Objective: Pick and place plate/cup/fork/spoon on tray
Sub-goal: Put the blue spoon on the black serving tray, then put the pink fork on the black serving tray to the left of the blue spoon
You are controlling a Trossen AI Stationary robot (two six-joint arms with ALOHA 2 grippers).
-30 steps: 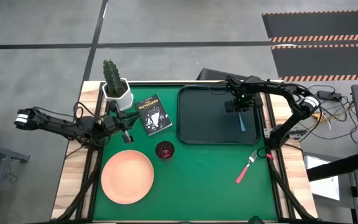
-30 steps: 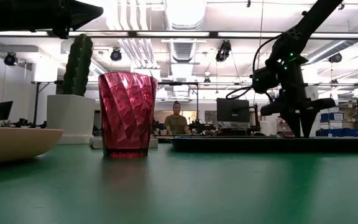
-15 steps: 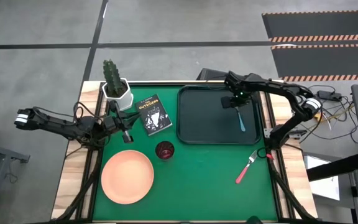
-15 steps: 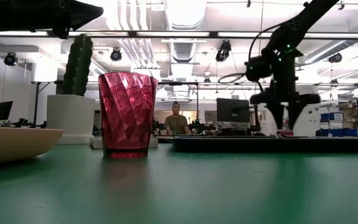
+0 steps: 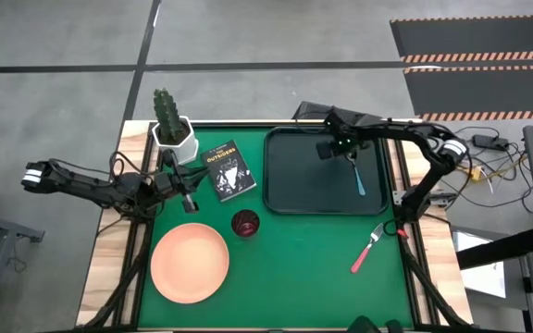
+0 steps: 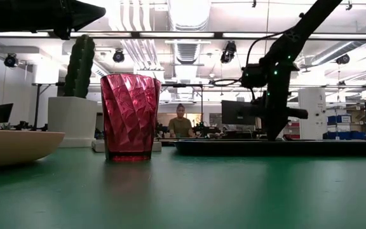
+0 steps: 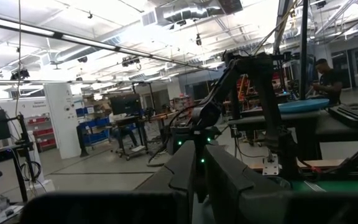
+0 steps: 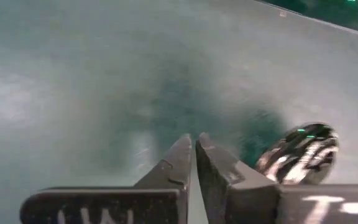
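Two pincers closed, both empty. Right pincer (image 5: pixel 326 150) above tray (image 5: pixel 290 190), near far rim; spoon (image 5: pixel 358 178) lies on tray beside it. Left pincer (image 5: pixel 189 202) near book (image 5: pixel 227 169). Plate (image 5: pixel 190 262), cup (image 5: pixel 244 223), fork (image 5: pixel 366 249) on green tabletop (image 5: pixel 294 277), off tray.

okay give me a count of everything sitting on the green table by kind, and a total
Plate: 1
Cup: 1
Fork: 1
Spoon: 1, lying in the tray
Tray: 1
Book: 1
Cactus pot: 1
Total: 7
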